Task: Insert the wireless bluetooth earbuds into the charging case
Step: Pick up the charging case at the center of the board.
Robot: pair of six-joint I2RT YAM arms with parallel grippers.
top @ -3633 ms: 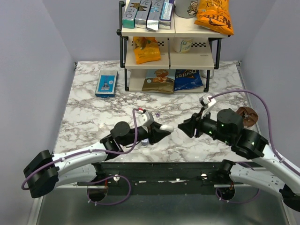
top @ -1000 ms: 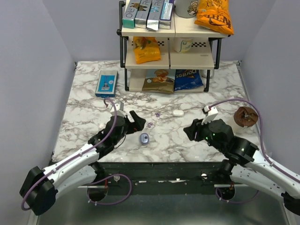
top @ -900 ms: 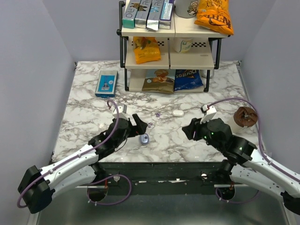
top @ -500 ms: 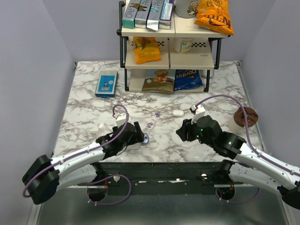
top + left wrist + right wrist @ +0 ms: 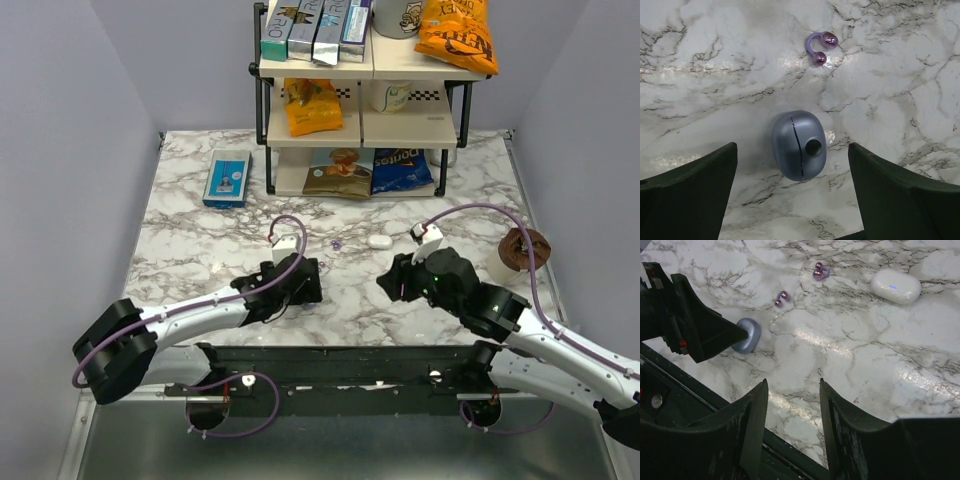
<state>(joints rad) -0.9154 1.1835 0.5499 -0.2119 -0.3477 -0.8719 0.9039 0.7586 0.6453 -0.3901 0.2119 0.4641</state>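
Observation:
The charging case (image 5: 799, 145) is a bluish-grey oval pebble with a dark round hole, lying shut on the marble. My left gripper (image 5: 791, 146) hangs over it, open, with one finger on each side and a gap to both. In the top view the left gripper (image 5: 308, 283) hides the case. One purple earbud (image 5: 821, 47) lies just beyond the case, and the right wrist view shows this earbud (image 5: 782, 297) with a second earbud (image 5: 819, 271) farther back. My right gripper (image 5: 792, 385) is open and empty near the table's front edge, right of the case (image 5: 747, 335).
A white oval case (image 5: 895, 286) with a blue light lies behind and right of the earbuds. A blue box (image 5: 227, 178) sits at the back left. A shelf rack (image 5: 362, 100) with snack bags stands at the back. A brown round item (image 5: 524, 247) is at the right.
My left gripper has come down from beside the case to straddle it, so it now covers the case in the top view. The right gripper has moved lower.

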